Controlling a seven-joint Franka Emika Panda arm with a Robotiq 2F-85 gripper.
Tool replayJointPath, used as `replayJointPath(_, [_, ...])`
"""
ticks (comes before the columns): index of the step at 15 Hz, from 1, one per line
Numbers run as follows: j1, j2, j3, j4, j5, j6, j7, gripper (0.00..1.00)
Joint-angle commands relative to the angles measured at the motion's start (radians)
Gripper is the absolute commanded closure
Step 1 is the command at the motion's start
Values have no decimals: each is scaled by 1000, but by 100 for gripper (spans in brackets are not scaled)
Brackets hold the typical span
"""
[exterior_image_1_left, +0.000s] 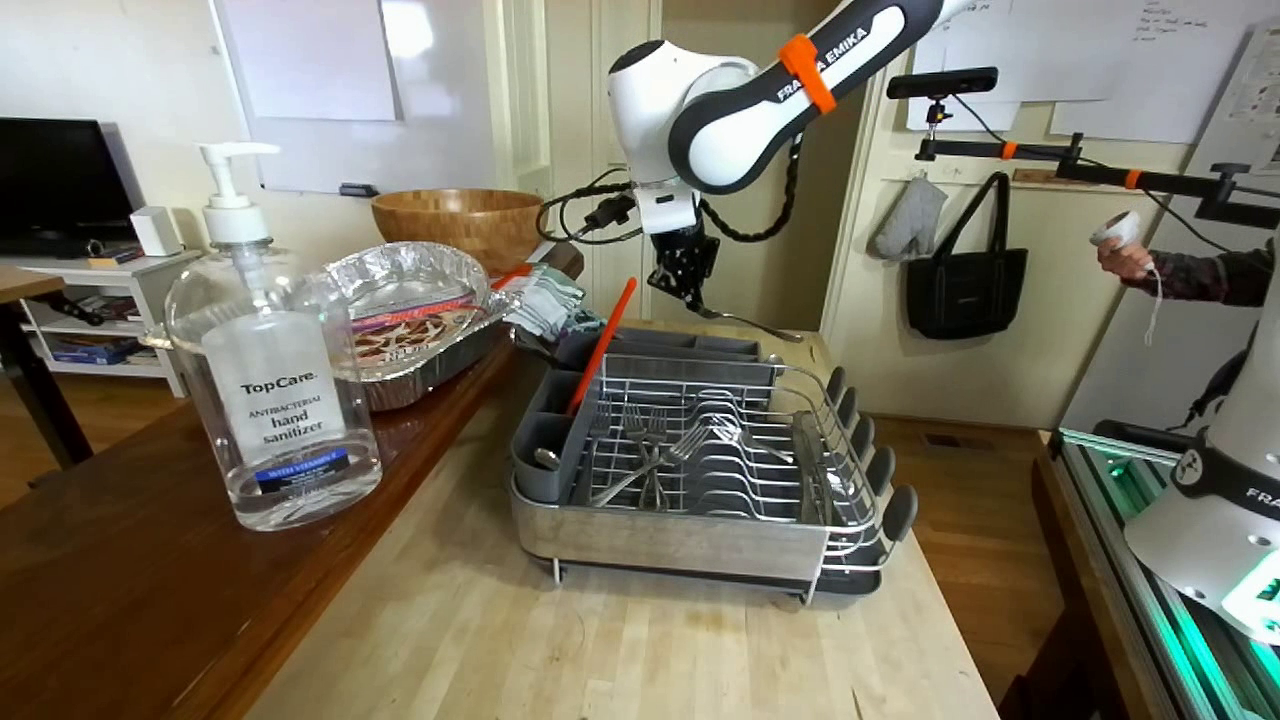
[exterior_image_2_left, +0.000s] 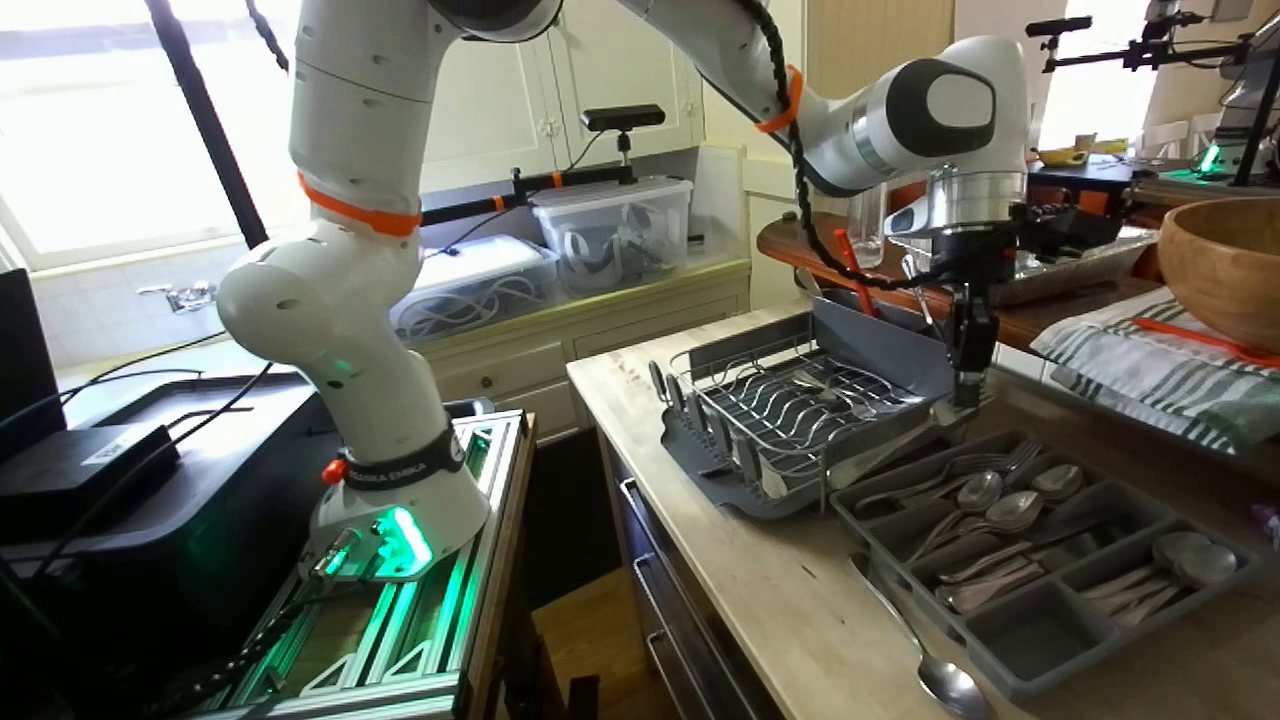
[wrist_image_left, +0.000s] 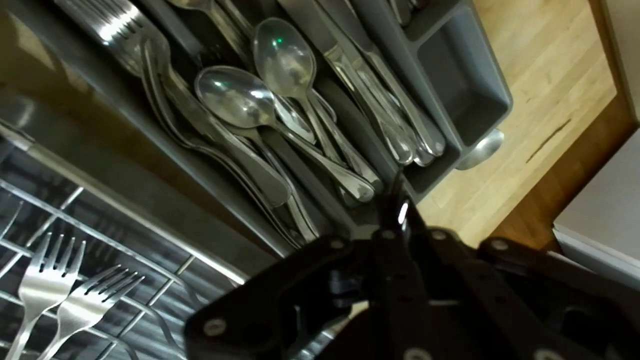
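Near a grey-and-silver wire dish rack (exterior_image_1_left: 670, 545) and a compartmented grey plastic cutlery tray (exterior_image_2_left: 1035, 630), the black two-fingered gripper (exterior_image_1_left: 694, 304) is closed, and a slim silver metal utensil (exterior_image_1_left: 752, 321) appears to be pinched between its jaws, its length extended rightward and slightly down from them in an exterior view.

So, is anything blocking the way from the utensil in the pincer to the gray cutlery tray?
Nothing visible is. The silver utensil juts from the closed pincer, and the wrist view shows no obstacle over the cutlery tray, though the pincer hides one corner. The dish rack stands to one side, not between.
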Motion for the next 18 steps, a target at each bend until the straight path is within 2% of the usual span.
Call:
replayJointPath(1, [-13,63,5,56,67,53,-115,99])
replayJointPath(3, [3,83,-14,72,71,49,-80,99])
replayJointPath(4, [12,46,-18,35,55,42,-79,96])
replayJointPath(6, [11,64,-20,49,56,41,-78,96])
replayJointPath(7, [11,68,-21,52,56,41,-78,99])
replayJointPath(11, [-9,144,-1,117,109,48,-150,99])
replayJointPath(18, [-15,247,-19,198,148,61,-114,99])
